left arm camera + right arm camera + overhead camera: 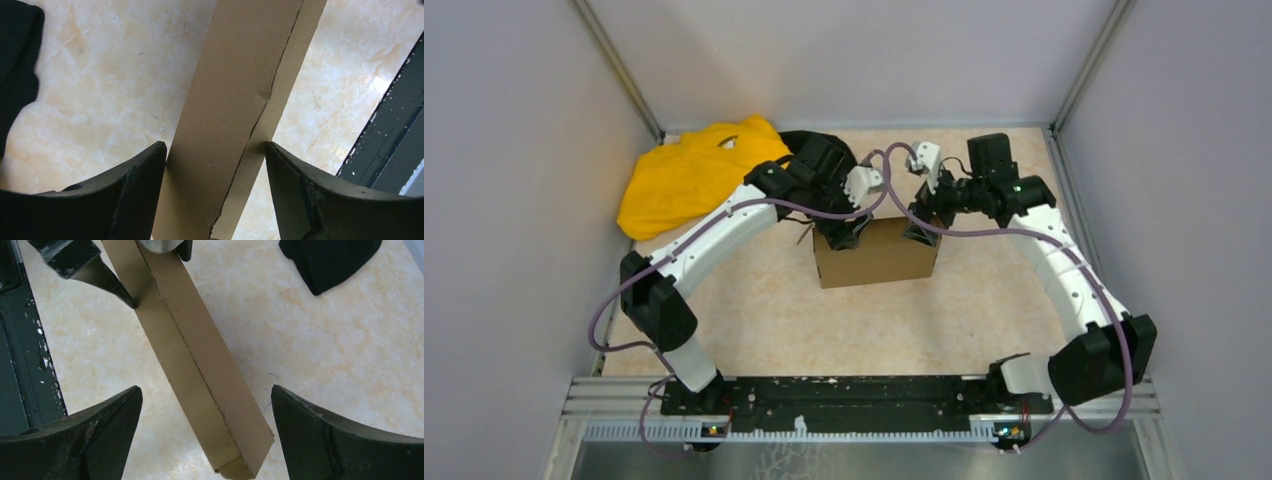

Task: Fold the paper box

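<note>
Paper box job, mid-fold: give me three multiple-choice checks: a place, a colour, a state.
1. Where is the yellow cloth? A) far-left corner of the table B) on the box C) near-right corner
2. What colour is the paper box? A) white B) brown C) blue
3. How is the right tool? A) shut on the box B) shut on the cloth C) open, clear of the box
A: bunched at far left. B: plain brown cardboard. C: gaps show either side of the box.

Matt brown cardboard paper box (pixel 876 255) on a glossy, smooth marbled tabletop (pixel 764 310).
</note>
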You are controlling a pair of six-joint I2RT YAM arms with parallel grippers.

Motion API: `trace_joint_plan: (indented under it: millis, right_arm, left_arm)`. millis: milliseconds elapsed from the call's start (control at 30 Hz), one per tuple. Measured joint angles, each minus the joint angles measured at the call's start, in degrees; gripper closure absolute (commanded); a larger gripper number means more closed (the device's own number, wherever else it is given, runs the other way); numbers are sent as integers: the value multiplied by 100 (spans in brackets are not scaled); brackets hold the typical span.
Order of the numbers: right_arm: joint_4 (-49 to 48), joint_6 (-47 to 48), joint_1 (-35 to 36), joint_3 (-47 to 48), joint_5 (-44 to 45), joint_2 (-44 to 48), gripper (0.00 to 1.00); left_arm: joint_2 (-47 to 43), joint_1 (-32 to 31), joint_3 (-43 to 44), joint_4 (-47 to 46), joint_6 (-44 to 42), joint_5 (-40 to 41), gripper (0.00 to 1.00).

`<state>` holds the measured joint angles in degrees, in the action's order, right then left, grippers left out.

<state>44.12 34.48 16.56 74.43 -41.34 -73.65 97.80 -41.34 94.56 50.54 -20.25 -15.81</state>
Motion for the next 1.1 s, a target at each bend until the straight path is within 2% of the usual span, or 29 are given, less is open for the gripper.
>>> trace_joint_plan:
  millis: [200, 533, 1100]
  right_arm:
    - [227, 260, 197, 404, 2, -662, 2]
    - [437, 433, 579, 553, 186, -1193, 2]
    - [-160, 142, 1054, -299, 765, -623, 4]
  left_arm:
    - [-28, 74, -52, 63, -42, -186, 22]
    - [-219, 275, -186, 144, -59, -378, 22]
    - [-162, 426, -184, 173, -50, -391, 21]
